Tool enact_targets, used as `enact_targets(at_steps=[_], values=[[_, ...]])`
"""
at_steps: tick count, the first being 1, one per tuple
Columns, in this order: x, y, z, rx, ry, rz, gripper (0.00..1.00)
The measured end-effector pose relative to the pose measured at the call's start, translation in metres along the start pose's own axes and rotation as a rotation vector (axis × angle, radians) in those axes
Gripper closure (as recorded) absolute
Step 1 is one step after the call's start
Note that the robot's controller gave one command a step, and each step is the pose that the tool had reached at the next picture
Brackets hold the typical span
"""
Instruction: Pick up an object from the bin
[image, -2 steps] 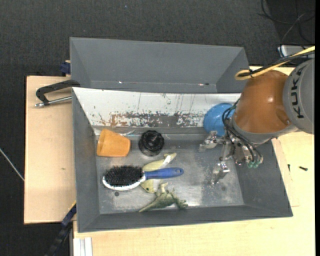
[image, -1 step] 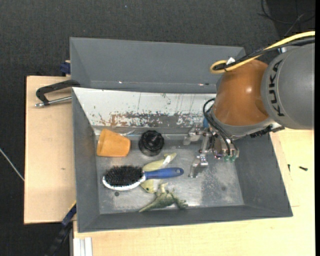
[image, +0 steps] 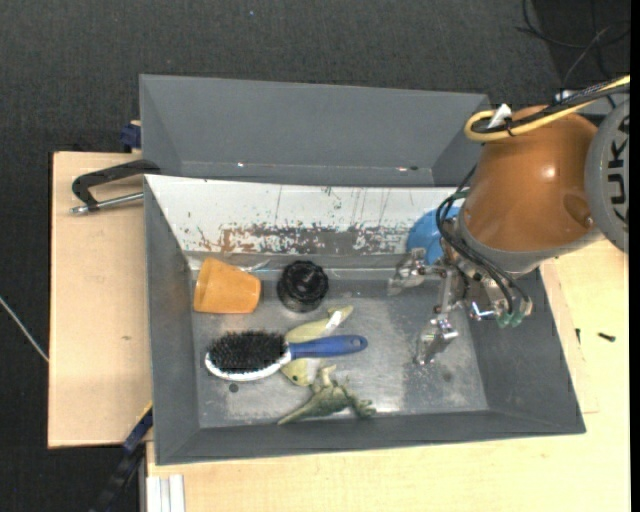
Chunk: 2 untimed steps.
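My gripper (image: 436, 335) hangs below the orange-covered wrist, low over the bare floor in the right part of the bin, and I see nothing in it. The nearest thing to its left is a hairbrush (image: 262, 354) with a white head, black bristles and a blue handle pointing toward the gripper. A pale yellow curved piece (image: 318, 324) lies just above the handle. Behind the gripper, against the back wall, a blue thing (image: 424, 233) is partly hidden by the arm.
An orange cup (image: 227, 286) lies on its side at the back left, with a black round thing (image: 302, 284) beside it. A green toy lizard (image: 327, 402) rests near the front wall, and a yellowish lump (image: 297, 373) lies just above it.
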<state>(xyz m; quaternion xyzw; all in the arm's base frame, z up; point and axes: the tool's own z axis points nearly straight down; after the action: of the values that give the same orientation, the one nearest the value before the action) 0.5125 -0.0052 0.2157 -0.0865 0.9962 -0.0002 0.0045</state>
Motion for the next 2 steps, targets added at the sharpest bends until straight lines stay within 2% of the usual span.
enact_targets(at_steps=[1, 2], values=[[-0.0293, 0.0476, 0.1361, -0.003, 0.011, -0.008, 0.0], [-0.0296, 0.0467, 0.1332, -0.002, 0.007, -0.006, 1.0]])
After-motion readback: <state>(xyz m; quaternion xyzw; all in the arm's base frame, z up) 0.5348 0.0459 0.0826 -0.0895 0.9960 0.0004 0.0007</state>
